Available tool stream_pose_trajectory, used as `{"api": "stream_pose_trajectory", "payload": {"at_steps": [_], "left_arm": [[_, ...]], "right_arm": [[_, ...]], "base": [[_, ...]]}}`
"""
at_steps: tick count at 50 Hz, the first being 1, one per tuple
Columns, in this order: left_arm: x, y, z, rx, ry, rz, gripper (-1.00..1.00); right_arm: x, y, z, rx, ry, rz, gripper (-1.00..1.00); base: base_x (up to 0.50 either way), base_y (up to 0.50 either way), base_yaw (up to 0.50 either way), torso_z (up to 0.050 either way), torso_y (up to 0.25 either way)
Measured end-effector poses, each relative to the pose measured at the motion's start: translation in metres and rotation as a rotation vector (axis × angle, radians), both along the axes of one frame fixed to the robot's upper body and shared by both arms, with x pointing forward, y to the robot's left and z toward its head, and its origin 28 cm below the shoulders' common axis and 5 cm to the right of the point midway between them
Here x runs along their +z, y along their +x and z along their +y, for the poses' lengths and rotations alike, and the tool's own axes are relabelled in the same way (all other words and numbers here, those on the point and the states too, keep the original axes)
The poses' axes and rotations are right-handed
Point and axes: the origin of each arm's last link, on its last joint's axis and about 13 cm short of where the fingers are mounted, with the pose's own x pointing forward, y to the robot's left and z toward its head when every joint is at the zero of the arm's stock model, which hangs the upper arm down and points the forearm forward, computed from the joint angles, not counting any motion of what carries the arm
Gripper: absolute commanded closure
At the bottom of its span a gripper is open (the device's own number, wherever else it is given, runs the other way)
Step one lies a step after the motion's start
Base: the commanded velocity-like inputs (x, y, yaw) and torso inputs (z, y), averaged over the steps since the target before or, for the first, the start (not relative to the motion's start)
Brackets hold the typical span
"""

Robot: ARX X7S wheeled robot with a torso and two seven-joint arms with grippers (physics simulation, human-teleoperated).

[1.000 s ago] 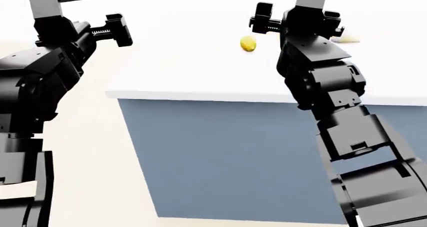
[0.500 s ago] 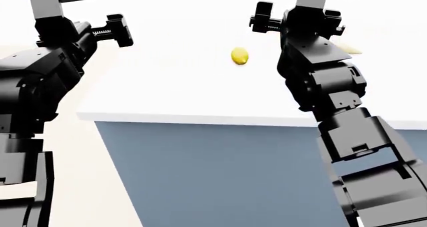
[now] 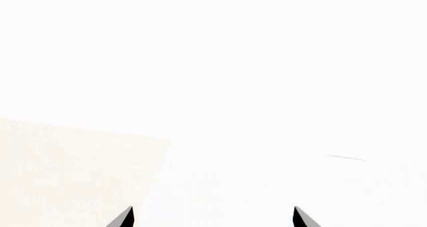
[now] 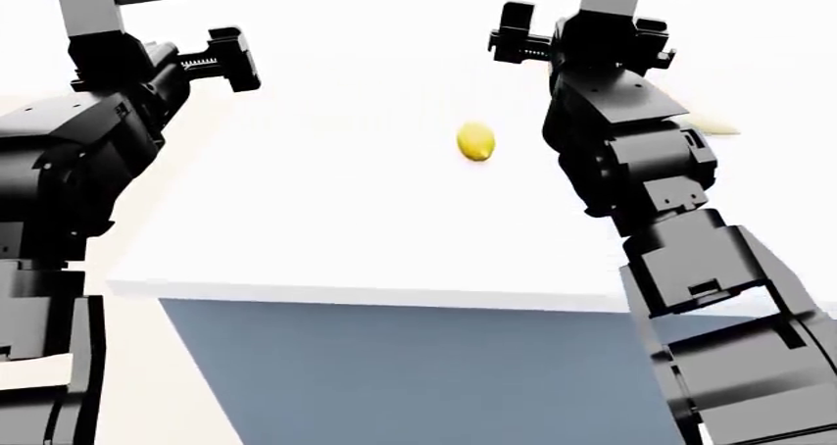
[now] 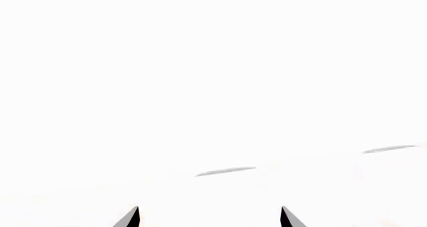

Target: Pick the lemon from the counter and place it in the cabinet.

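Here, the lemon (image 4: 476, 142) lies free on the bench (image 4: 327, 229), long axis roughly upright in view, at 7 o'clock from the nearer right tool (image 4: 520, 35); both tools' tips are spread, empty.

lemon (image 4: 476, 142): 1 | counter (image 4: 327, 229): 1 | pincers: 2, left pincer (image 3: 212, 218), right pincer (image 5: 209, 218)
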Motion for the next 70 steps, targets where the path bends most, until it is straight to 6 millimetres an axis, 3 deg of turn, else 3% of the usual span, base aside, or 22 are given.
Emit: {"api": "stream_pose_trajectory", "payload": {"at_steps": [44,70], "left_arm": [[0.0,0.0,0.0001,0.001,0.0,0.0,-1.0],[0.0003,-0.0002,0.0,0.001,0.0,0.0,-1.0]], "right_arm": [[-0.0003,-0.0001,0.0001,0.001,0.002,0.0,-1.0],[0.0032,-0.0012,-0.0008,0.008,0.003,0.023,-1.0]], "base": [[0.01,-0.31,0.0,0.0,0.001],[0.0,-0.01,0.0,0.0,0.0]]}}
